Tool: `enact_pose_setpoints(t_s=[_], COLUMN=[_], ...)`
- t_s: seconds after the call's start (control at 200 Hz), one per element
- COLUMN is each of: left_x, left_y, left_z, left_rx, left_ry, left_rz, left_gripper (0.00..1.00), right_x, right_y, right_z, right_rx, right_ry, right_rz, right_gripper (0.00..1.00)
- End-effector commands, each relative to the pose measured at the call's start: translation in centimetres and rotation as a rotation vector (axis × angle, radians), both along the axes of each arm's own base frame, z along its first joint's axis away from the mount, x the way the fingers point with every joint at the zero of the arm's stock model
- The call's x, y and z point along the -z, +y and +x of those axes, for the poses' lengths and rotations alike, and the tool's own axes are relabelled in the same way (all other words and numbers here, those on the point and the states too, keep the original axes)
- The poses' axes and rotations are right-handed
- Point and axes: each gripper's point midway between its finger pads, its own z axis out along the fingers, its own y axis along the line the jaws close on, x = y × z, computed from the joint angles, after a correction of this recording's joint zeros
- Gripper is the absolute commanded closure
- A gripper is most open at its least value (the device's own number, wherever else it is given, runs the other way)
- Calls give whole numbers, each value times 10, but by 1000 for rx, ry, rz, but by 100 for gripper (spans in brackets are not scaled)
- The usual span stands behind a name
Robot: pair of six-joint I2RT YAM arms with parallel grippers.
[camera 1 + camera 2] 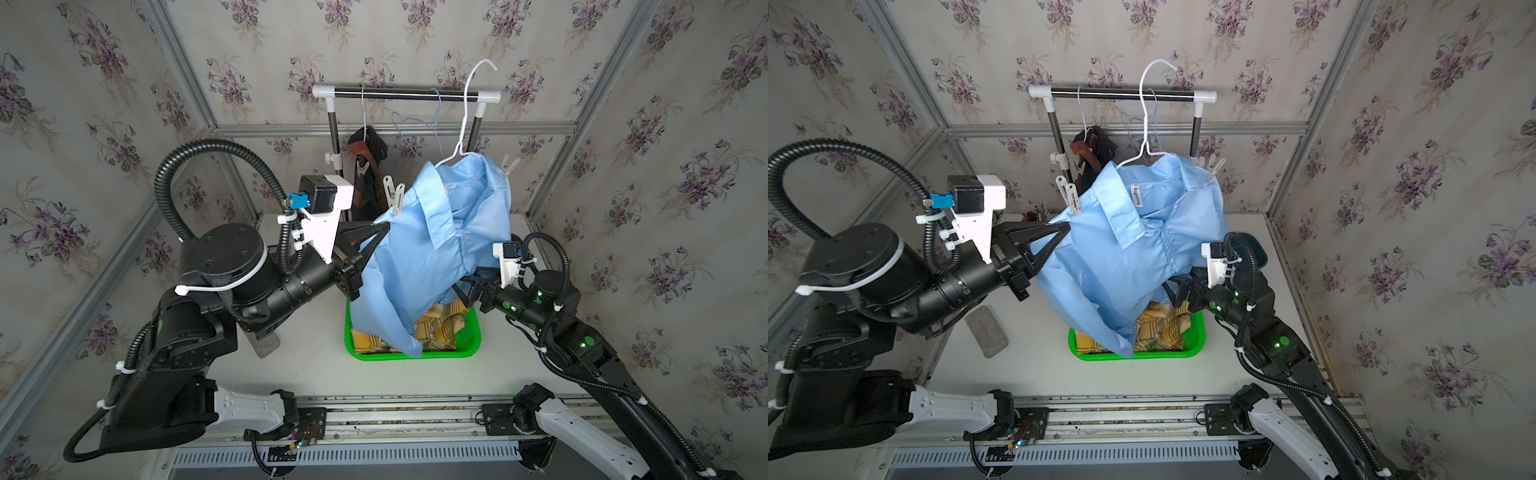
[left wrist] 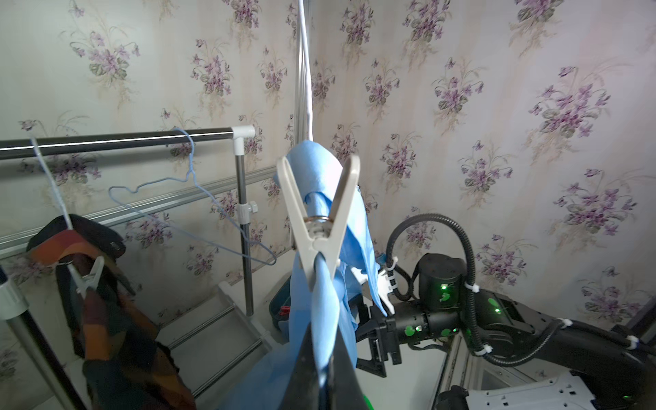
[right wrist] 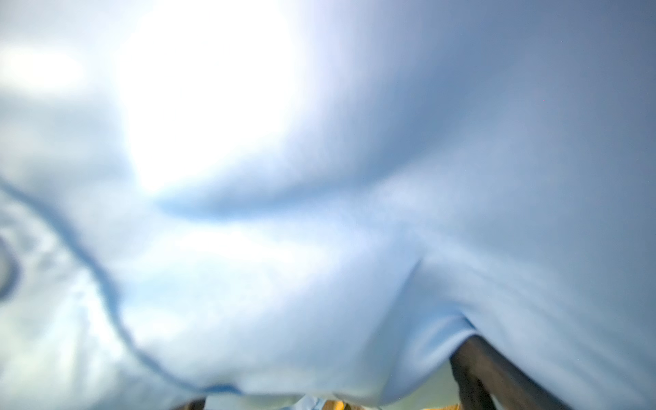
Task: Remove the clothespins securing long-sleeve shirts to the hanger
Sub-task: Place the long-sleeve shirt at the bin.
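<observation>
white clothespin (image 2: 317, 227) bites the shoulder of the blue shirt (image 1: 432, 257), long axis in line with the left gripper (image 2: 318, 321), handles pointing away, jaws toward it; that gripper pinches the cloth just beside; right gripper (image 1: 467, 289) gapes under the shirt

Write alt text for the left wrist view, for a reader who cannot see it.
A white-grey clothespin clamps the light blue shirt just beyond the shut left gripper, which pinches the same cloth. Nearby, a rail carries an empty blue wire hanger and a dark plaid shirt with a second clothespin.
</observation>
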Motion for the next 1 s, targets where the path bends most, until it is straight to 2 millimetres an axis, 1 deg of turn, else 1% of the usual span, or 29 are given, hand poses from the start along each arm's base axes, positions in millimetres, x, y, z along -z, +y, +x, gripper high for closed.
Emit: enact_pose_setpoints(t_s=[0.0, 0.075, 0.145, 0.205, 0.28, 0.32, 0.355, 0.4, 0.455, 0.485, 0.545, 0.58, 0.61, 0.674, 0.744, 0.794, 0.859, 0.874, 0.929, 0.994], left_x=[-8, -2, 2, 3, 0, -1, -3, -4, -6, -8, -12, -14, -16, -19, -22, -24, -26, -26, -27, -28], left_y=[41, 63, 77, 84, 92, 94, 95, 95, 96, 97, 100, 100, 100, 97, 96, 95, 94, 94, 92, 89], left_z=[10, 6, 3, 0, -3, -4, -6, -7, -10, -11, -15, -17, -19, -22, -26, -28, -30, -30, -31, -31], left_rx=[-156, -187, -201, -202, -205, -201, -195, -184, -172, -167, -149, -138, -127, -99, -72, -58, -41, -39, -30, -22], left_ry=[-26, -34, -41, -45, -54, -58, -61, -64, -67, -70, -75, -76, -77, -74, -73, -74, -72, -72, -70, -70], left_rz=[-73, -81, -82, -80, -84, -83, -86, -87, -92, -95, -110, -117, -123, -131, -142, -149, -155, -157, -160, -160], left_gripper=[100, 100, 100, 100, 100, 100, 100, 100, 100, 100, 100, 100, 100, 100, 100, 100, 100, 100, 100, 100], right_x=[-7, -14, -21, -24, -23, -25, -26, -22, -9, 1, 18, 25, 33, 42, 43, 46, 50, 49, 55, 64], right_y=[-10, -23, -41, -59, -75, -80, -81, -83, -89, -99, -120, -127, -128, -117, -87, -70, -49, -44, -24, 7], right_z=[-11, -16, -16, -10, 2, 11, 19, 35, 59, 73, 101, 115, 126, 147, 164, 177, 191, 193, 201, 201], right_rx=[24, 77, 170, 279, 393, 439, 460, 493, 537, 566, 567, 546, 547, 525, 453, 440, 389, 377, 338, 264], right_ry=[-5, -9, -28, -41, -38, -36, -39, -22, 18, 41, 78, 95, 104, 105, 84, 78, 83, 80, 91, 112], right_rz=[39, 39, 31, 20, 0, -8, -10, -23, -44, -34, 71, 140, 147, 131, 133, 106, 136, 145, 149, 141], right_gripper=[0, 0, 0, 0, 0, 0, 0, 0, 0, 0, 0, 1, 0, 0, 0, 0, 0, 0, 0, 1])
